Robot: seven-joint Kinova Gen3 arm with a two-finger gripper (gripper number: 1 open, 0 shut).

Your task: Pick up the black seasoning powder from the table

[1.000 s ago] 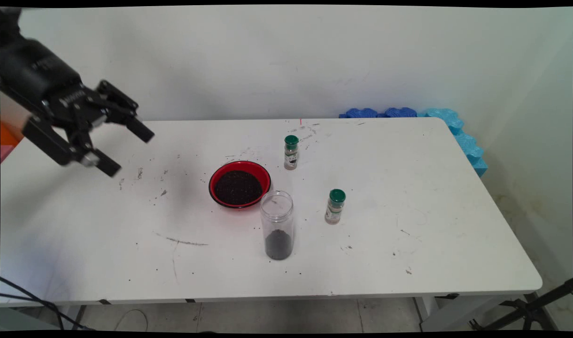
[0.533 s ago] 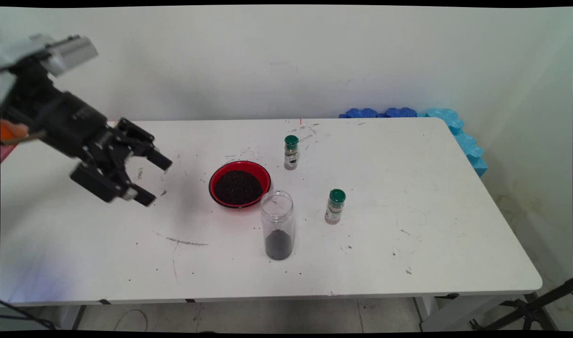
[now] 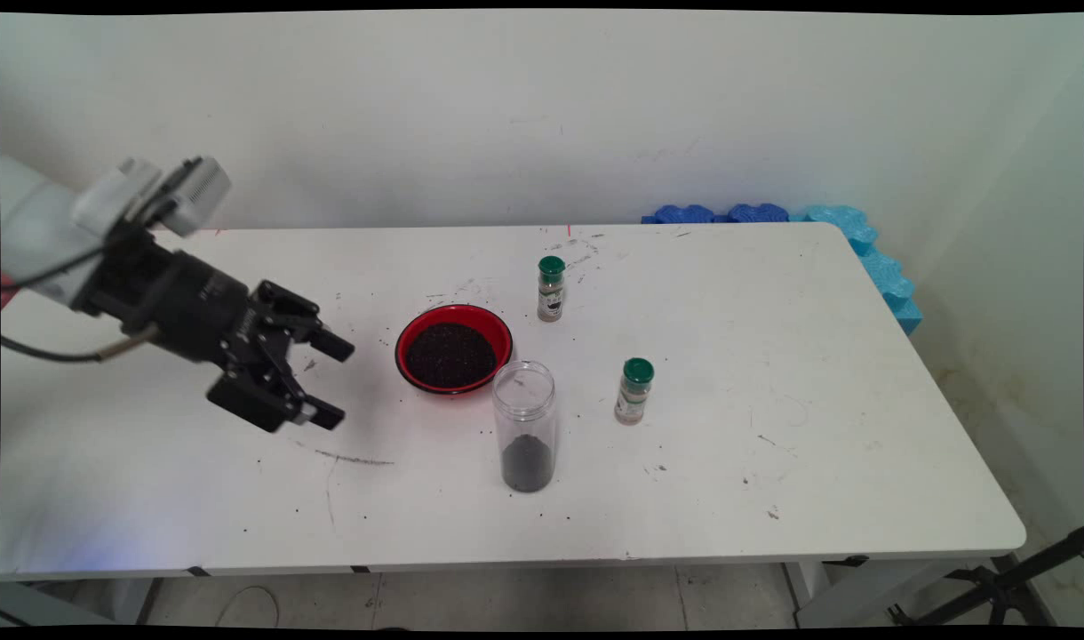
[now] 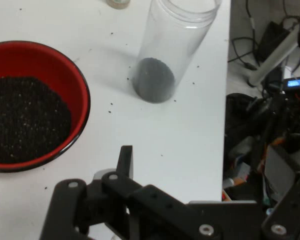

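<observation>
red bowl [image 3: 454, 348] of dark grains just right of pincer [image 3: 333, 380]; pincer spread wide, holding nothing.

wall [image 3: 506, 107]: plain white, behind table | table [image 3: 773, 498]: white, scuffed and speckled | blue foam pieces [image 3: 862, 240]: along table's far right corner | floor [image 3: 506, 604]: grey tiles below near edge

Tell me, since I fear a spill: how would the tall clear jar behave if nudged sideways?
The clear jar is tall and narrow, so it would probably tip, not slide. Its dark fill lies only at the bottom, which may steady it somewhat. With no lid, tipping would likely scatter grains over the table.
</observation>
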